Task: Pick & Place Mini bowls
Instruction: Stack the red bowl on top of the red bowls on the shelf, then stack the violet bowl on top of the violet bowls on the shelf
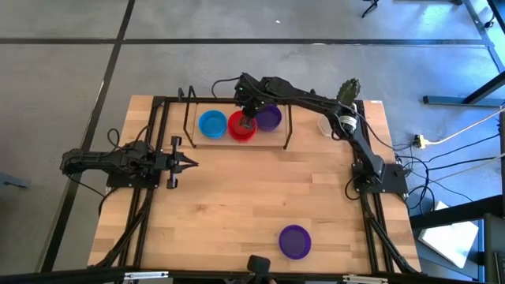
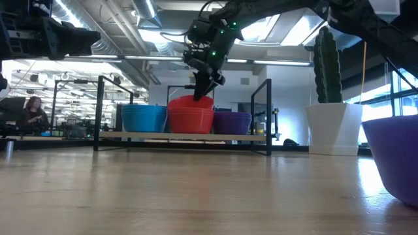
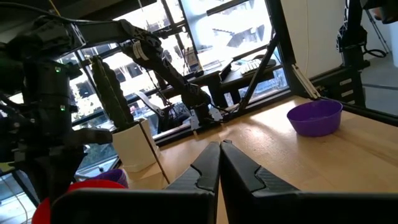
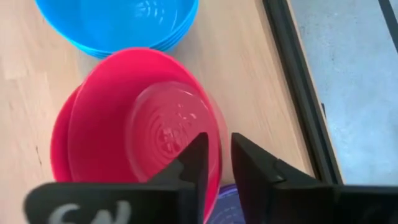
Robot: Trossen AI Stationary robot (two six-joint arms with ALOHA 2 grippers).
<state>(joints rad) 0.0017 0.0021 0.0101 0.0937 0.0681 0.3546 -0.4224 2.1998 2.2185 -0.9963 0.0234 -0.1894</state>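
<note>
Near the far edge of the wooden table (image 1: 237, 189), 3 stacks of mini bowls sit in a row parallel to that edge, inside a low black rack (image 1: 188, 118): the blue stack (image 1: 211, 124) toward the left side, the red stack (image 1: 241, 126) in the middle, the purple stack (image 1: 269, 117) toward the right side. All stand upright with their open mouths facing up; being round, they have no long axis. The topmost red bowl (image 4: 143, 118) sits tilted and off-centre in the stack beneath it.

The right gripper (image 4: 216, 165) hangs over the red stack, pointing down, its 2 fingers straddling the rim of that top red bowl on the side toward the purple stack. The jaws stand slightly parted with the rim between them; whether they pinch it cannot be told.

A single purple bowl (image 1: 294, 241) rests upright near the near edge of the table, right of centre and well apart from the rack.

The left gripper (image 1: 189, 164) waits over the left part of the table, pointing toward the middle, jaws closed on nothing.

A white pot with a cactus (image 2: 333, 127) stands near the far right corner.
</note>
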